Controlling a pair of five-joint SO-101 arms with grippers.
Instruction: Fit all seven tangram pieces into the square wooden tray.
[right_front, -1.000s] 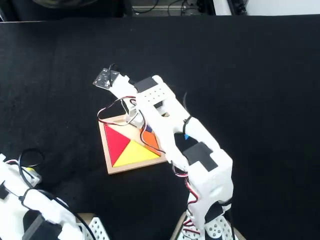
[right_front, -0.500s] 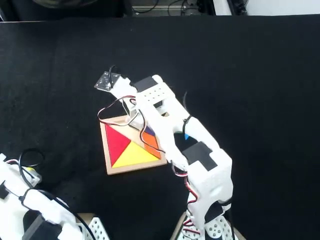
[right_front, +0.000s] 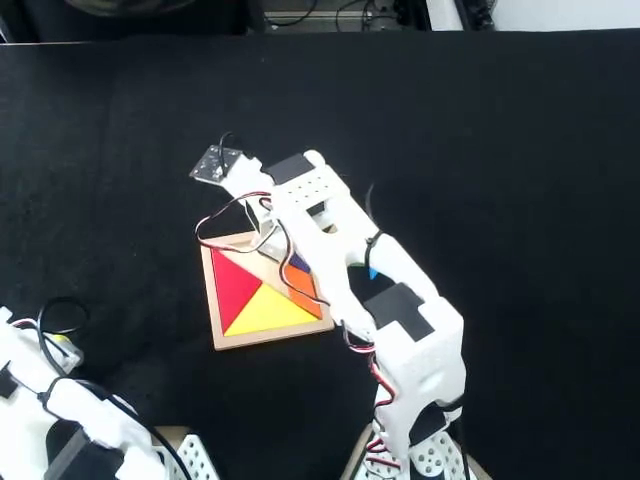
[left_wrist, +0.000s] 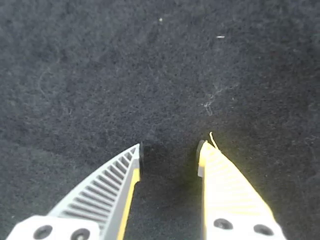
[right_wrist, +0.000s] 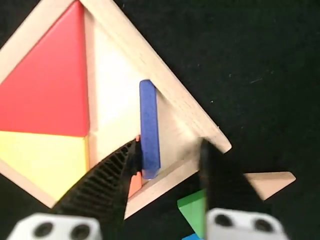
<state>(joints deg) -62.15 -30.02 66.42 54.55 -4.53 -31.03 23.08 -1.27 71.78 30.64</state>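
The square wooden tray (right_front: 270, 335) lies left of the table's middle, with a red triangle (right_front: 234, 284) and a yellow triangle (right_front: 266, 310) lying flat in it. My right gripper (right_wrist: 169, 146) hangs open over the tray's (right_wrist: 165, 95) bare part. A blue piece (right_wrist: 149, 127) stands on edge against the inside of the rim, beside one finger (right_wrist: 107, 185). An orange piece (right_wrist: 134, 186) shows under that finger. A green piece (right_wrist: 194, 210) and a wood-coloured triangle (right_wrist: 270, 182) lie just outside the tray. My left gripper (left_wrist: 169, 147) is open over bare black cloth.
The right arm (right_front: 380, 290) reaches from the front edge over the tray's right half and hides it, with blue (right_front: 298, 263) and orange (right_front: 303, 286) showing beside it. The left arm (right_front: 60, 400) sits at the front left corner. Black cloth (right_front: 500, 150) covers the table.
The right arm's wrist has edged slightly to the right, and the tray has shifted a little with it. The left arm has not moved.
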